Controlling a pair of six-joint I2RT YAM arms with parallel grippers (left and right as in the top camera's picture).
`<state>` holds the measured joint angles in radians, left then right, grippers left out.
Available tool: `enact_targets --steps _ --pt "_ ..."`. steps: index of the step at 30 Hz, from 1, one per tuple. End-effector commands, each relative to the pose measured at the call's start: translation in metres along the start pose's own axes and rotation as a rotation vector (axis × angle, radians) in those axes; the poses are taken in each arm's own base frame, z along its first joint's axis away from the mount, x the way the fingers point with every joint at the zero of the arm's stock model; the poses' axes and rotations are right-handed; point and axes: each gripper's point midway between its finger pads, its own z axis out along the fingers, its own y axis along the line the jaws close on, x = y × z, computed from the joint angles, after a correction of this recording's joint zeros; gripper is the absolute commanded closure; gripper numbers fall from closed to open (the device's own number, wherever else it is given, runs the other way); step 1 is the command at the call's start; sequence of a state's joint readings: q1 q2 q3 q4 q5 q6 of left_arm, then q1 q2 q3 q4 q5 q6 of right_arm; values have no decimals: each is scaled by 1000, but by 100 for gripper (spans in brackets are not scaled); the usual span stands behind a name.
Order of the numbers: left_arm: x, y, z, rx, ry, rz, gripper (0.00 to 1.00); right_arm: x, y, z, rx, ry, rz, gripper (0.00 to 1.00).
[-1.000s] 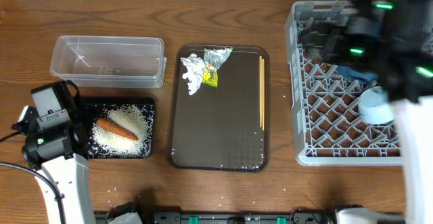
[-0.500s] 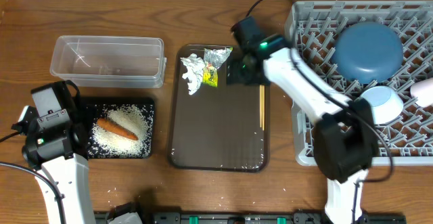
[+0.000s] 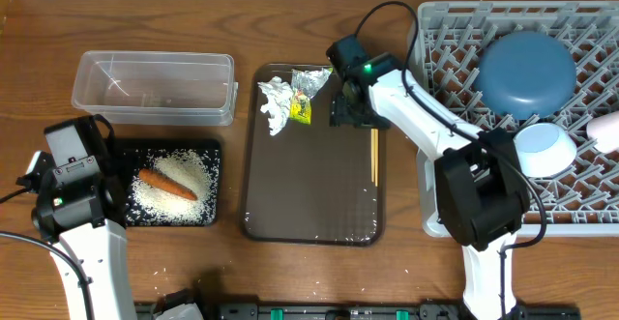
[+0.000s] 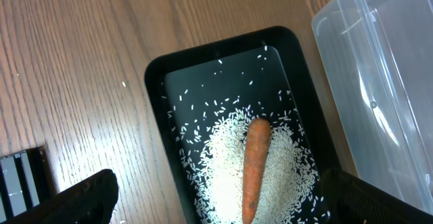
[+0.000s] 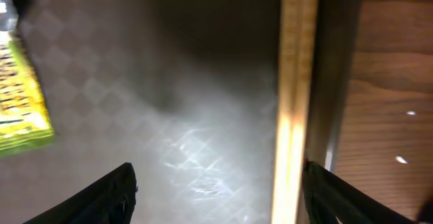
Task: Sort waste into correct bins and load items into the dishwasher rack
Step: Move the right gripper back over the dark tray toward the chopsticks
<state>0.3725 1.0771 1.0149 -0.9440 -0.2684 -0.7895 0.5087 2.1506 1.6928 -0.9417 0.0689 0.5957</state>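
My right gripper [image 3: 354, 107] hangs open low over the far right part of the dark-brown serving tray [image 3: 309, 189]. The wooden chopsticks [image 3: 374, 151] lie along the tray's right edge; in the right wrist view the chopsticks [image 5: 292, 116] run between my fingers, close to the right one, with my right gripper [image 5: 220, 187] empty. Silver wrapper [image 3: 275, 102] and yellow-green wrapper [image 3: 302, 109] lie at the tray's far left. My left gripper [image 4: 223, 189] is open above the black tray [image 4: 157, 116] holding rice [image 4: 223, 156] and the carrot [image 4: 255, 160].
The clear container [image 3: 155, 86] stands behind the black tray [image 3: 215, 156]. The grey dishwasher rack [image 3: 455, 170] at right holds the dark-blue bowl [image 3: 527, 73], light-blue bowl [image 3: 545, 149] and white cup [image 3: 605, 130]. A few rice grains lie on the table near the front.
My right arm has swung from over the rack to the serving tray and now sits lower over the chopsticks' far end. The left arm has not moved.
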Motion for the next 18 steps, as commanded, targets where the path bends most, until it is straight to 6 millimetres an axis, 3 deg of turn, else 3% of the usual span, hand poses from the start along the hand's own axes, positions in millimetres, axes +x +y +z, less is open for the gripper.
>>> enact_targets --steps 1,18 --pt "-5 1 -4 1 -15 -21 2 -5 -13 5 42 -6 33 24" --pt "-5 1 -4 1 -15 -21 2 -4 -11 22 47 3 -7 23"
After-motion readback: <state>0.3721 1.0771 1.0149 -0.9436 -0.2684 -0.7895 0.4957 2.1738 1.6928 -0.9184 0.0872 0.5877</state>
